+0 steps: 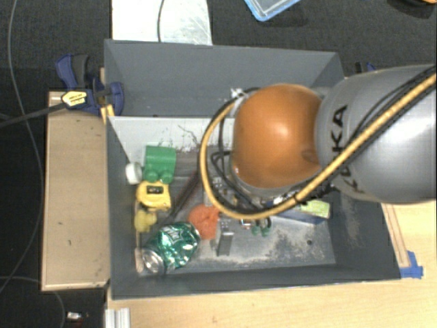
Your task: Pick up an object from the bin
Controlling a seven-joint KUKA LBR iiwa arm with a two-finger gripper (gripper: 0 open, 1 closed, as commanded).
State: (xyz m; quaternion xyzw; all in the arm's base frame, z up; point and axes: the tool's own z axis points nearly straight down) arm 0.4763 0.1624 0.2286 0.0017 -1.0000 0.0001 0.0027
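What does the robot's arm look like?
The arm is fat, round and silver-grey, with black letters that spell KUKA on its side. Its end wears a big, shiny orange cover shaped like a ball. A yellow cable with black cables beside it runs down the arm and loops around the orange ball.

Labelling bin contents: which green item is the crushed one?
The shiny green can at the bin's lower-left corner, crumpled and dented; the green block above it keeps square edges.
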